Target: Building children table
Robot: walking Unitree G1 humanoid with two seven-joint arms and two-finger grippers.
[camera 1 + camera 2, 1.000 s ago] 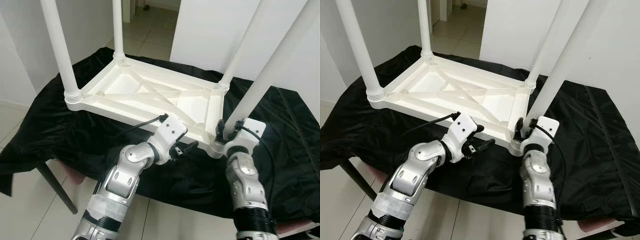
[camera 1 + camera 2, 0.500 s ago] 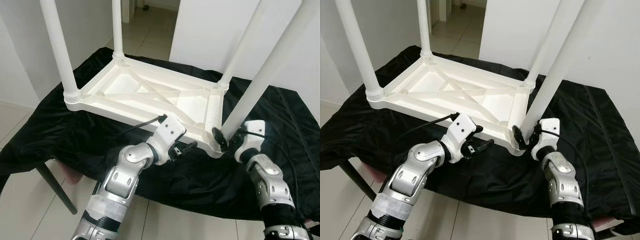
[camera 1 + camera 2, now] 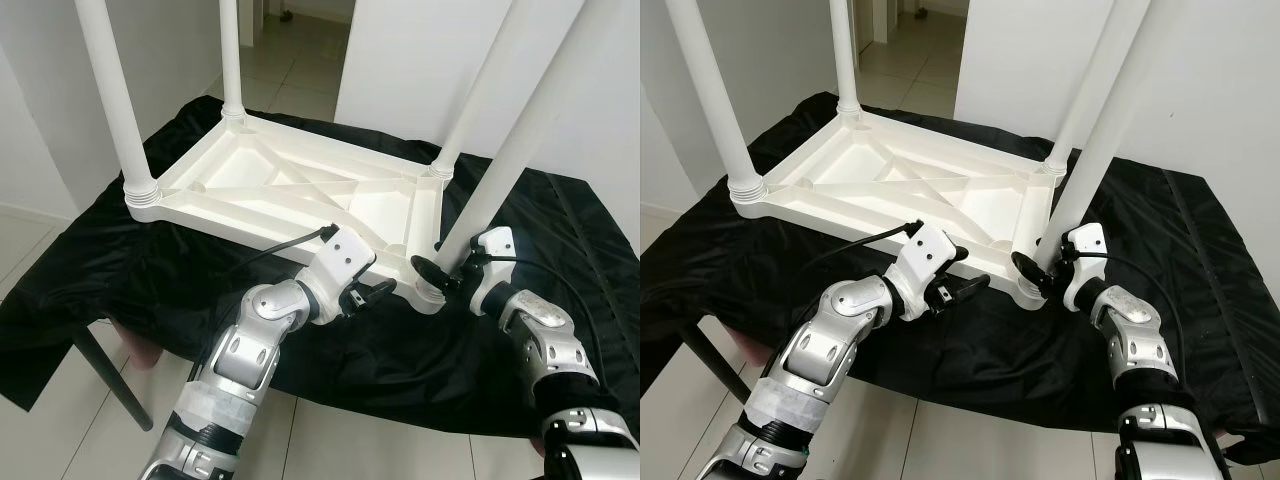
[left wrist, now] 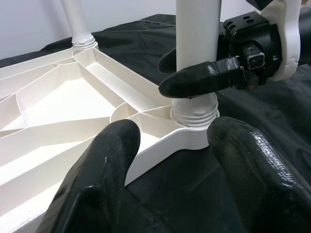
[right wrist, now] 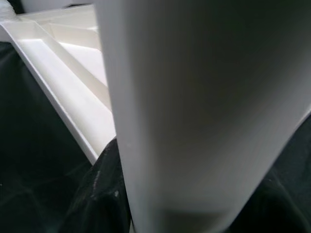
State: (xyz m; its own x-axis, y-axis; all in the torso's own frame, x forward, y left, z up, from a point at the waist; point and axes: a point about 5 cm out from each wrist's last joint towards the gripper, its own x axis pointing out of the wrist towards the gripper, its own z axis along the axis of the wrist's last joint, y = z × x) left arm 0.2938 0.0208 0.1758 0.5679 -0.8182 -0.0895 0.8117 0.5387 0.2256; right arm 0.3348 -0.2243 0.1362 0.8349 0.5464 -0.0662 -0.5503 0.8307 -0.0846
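Observation:
A white children's table (image 3: 290,185) lies upside down on a black cloth (image 3: 110,260), its legs pointing up. My right gripper (image 3: 440,272) is shut on the near right leg (image 3: 490,170) just above its threaded socket (image 4: 194,114); one black finger (image 4: 204,80) crosses the leg's front. In the right wrist view that leg (image 5: 194,107) is pressed up close. My left gripper (image 3: 372,293) is open, hovering at the tabletop's near edge beside that same corner, with nothing between its fingers (image 4: 97,170).
Three more white legs (image 3: 105,90) stand up at the other corners. The cloth-covered surface drops off at its near edge, with tiled floor (image 3: 60,430) below and a dark support leg (image 3: 105,375). White walls (image 3: 420,60) rise behind, and a doorway lies behind the table.
My right forearm has swung out to the right while its gripper stays at the base of the near right leg. The left arm has held still. The camera has shifted slightly.

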